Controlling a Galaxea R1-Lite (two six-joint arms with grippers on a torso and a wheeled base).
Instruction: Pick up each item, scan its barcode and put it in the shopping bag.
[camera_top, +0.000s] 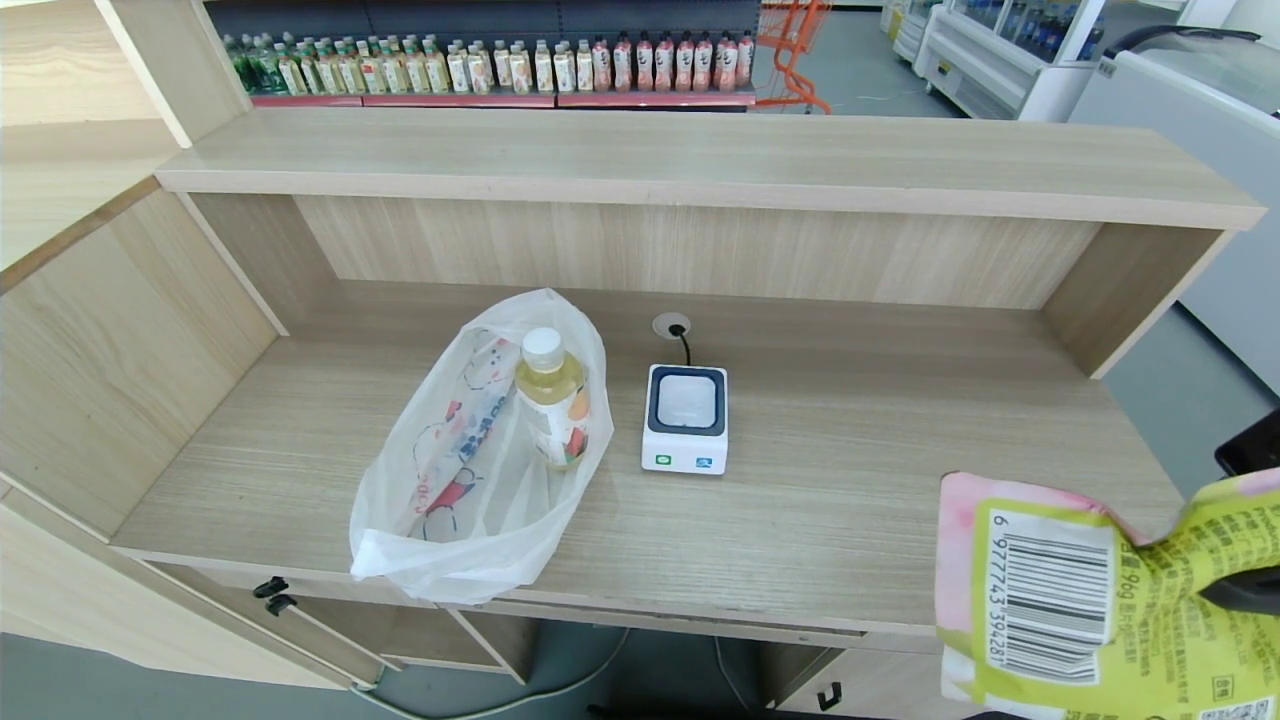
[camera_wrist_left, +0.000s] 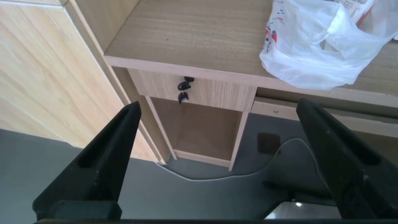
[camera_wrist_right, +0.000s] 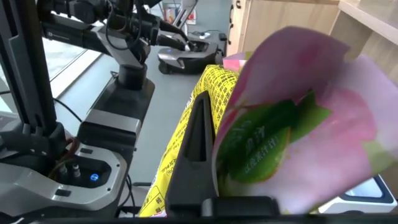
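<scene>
A pink and yellow-green snack pouch hangs at the counter's front right corner, barcode side up, with my right gripper shut on its edge. The right wrist view looks along a finger pressed against the pouch. A white barcode scanner sits mid-counter. To its left the clear shopping bag lies open, with a bottle of yellow drink inside. My left gripper hangs open in front of the counter's front left edge, with nothing between its fingers, and the bag lies beyond it.
The wooden counter has a raised back shelf and side walls. A cable runs from the scanner into a grommet. Under the front edge are an open cubby and a small black latch. Store shelves of drinks stand behind.
</scene>
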